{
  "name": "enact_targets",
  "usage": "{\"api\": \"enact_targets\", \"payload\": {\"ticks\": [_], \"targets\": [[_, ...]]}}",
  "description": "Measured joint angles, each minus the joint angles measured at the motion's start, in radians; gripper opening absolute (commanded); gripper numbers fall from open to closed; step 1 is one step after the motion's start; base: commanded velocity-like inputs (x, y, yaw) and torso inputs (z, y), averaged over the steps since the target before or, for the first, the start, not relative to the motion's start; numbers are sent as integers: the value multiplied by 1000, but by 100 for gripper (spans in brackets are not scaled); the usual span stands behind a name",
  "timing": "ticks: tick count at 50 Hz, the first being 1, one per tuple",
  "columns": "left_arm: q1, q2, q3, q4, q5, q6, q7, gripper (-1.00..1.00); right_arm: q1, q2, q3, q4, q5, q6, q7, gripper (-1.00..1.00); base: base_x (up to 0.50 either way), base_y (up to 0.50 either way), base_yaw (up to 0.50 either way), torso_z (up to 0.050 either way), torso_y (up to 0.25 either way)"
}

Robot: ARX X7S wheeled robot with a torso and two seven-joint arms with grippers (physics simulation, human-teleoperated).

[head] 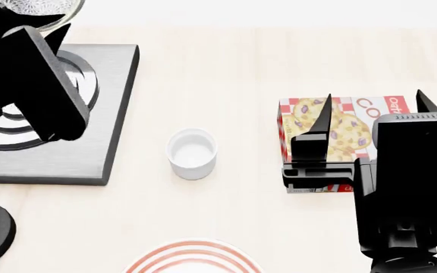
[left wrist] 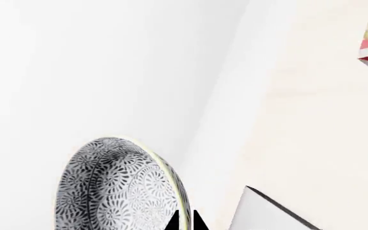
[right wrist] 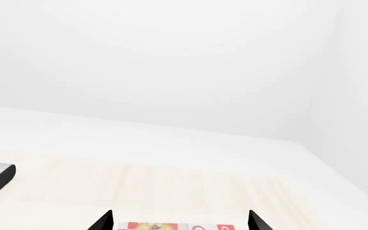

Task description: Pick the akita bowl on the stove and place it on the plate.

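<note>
Left gripper [left wrist: 185, 219] pinches the bowl [left wrist: 117, 184] by its rim, above the stove [head: 82, 153]; the left arm hides most of the bowl in the head view. Plate [head: 192, 259] is cut off at 6 o'clock. Right gripper [head: 370, 114] stands spread over the cookie box [head: 347, 122].

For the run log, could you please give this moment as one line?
left claw: shut on bowl, above stove | right claw: open, over cookie box | plate: bare

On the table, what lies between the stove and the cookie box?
In the head view, only a small white cup stands on the table between the stove and the cookie box.
</note>
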Motion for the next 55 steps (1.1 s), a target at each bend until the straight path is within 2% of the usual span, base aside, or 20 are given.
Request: {"api": "enact_targets", "payload": {"ticks": [30, 42, 55], "targets": [[-52, -192, 135, 461, 0, 94, 250, -100, -1, 4, 0, 0, 11, -1, 7, 100, 0, 0, 0, 0, 0], [-38, -209, 169, 565, -10, 99, 288, -100, -1, 6, -2, 0, 15, -3, 10, 100, 0, 0, 0, 0, 1], [-17, -171, 173, 630, -91, 42, 312, -100, 0, 7, -2, 2, 19, -6, 12, 100, 0, 0, 0, 0, 0]]}}
